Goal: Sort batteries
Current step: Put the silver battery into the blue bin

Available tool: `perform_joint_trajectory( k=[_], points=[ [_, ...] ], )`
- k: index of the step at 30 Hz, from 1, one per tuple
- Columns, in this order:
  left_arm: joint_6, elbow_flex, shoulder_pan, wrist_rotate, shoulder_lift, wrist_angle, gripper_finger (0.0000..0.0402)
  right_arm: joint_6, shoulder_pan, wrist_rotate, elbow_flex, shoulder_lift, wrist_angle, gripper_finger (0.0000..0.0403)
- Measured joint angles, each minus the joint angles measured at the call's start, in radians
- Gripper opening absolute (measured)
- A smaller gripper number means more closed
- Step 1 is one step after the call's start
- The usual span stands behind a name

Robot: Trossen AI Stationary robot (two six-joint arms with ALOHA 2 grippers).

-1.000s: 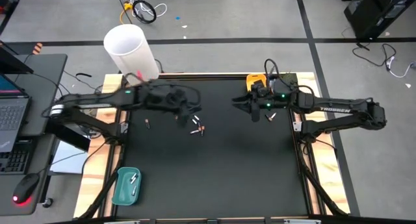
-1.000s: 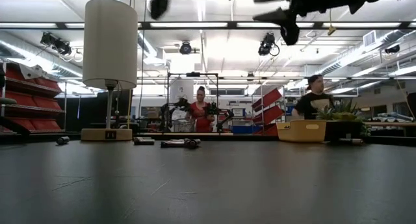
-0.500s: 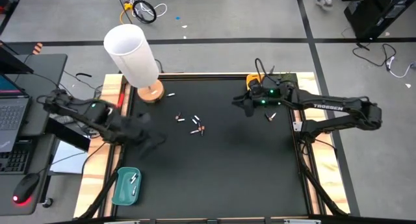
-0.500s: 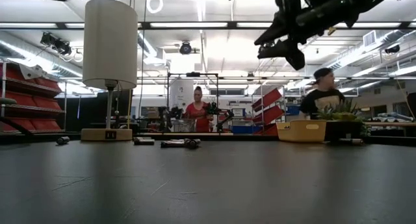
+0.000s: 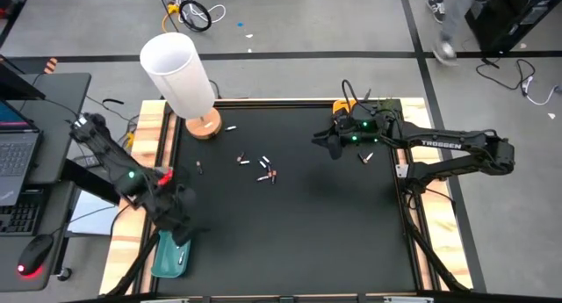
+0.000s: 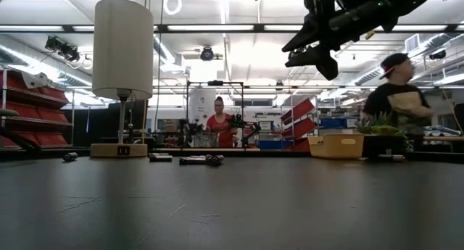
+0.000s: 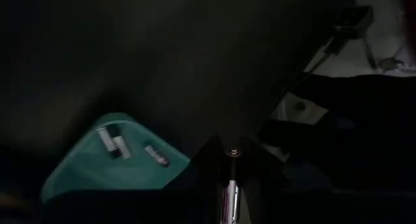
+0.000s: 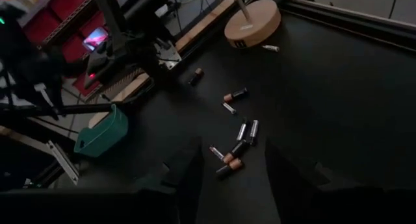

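— Batteries (image 5: 263,169): location?
— Scattered mid-tabletop (image 5: 299,215); three more lie in the teal tray (image 7: 84,172).
— Claws?
— Left claw (image 5: 183,231) grips one silver battery above that tray; right claw (image 5: 327,143), arm lettered "TROSSEN", gapes wide.

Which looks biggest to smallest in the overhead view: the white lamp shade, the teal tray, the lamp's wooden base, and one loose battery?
1. White lamp shade, though it stands nearer the camera, which enlarges it.
2. Teal tray, partly hidden by the left arm.
3. Wooden base, partly hidden by the shade.
4. Battery, by far the smallest.
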Motion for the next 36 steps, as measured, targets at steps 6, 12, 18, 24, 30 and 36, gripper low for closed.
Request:
perform_joint_trajectory(
  k=[6,12,18,24,30,36],
  points=[
    [-0.206,-0.146,-0.167,-0.062,0.001,0.228,0.0044,0.006,0.0,-0.039,0.0,0.0,0.0,0.0152],
    [-0.476,-0.22,-0.351,-0.125,0.001,0.256,0.0044,0.006,0.0,-0.048,0.0,0.0,0.001,0.0152],
    [-0.645,-0.317,-0.445,-0.141,0.002,0.269,0.0044,0.014,0.0,-0.048,-0.001,0.0,0.028,0.0152],
    [-0.65,-0.412,-0.439,-0.132,0.015,0.294,0.0044,0.044,0.0,-0.048,-0.001,0.0,0.051,0.0152],
    [-0.642,-0.502,-0.439,-0.151,0.024,0.353,0.0063,0.067,-0.001,-0.048,-0.001,0.0,0.05,0.015],
    [-0.615,-0.603,-0.439,-0.163,0.023,0.542,0.0071,0.105,-0.018,-0.048,-0.001,0.0,0.05,0.0144]
  ],
)
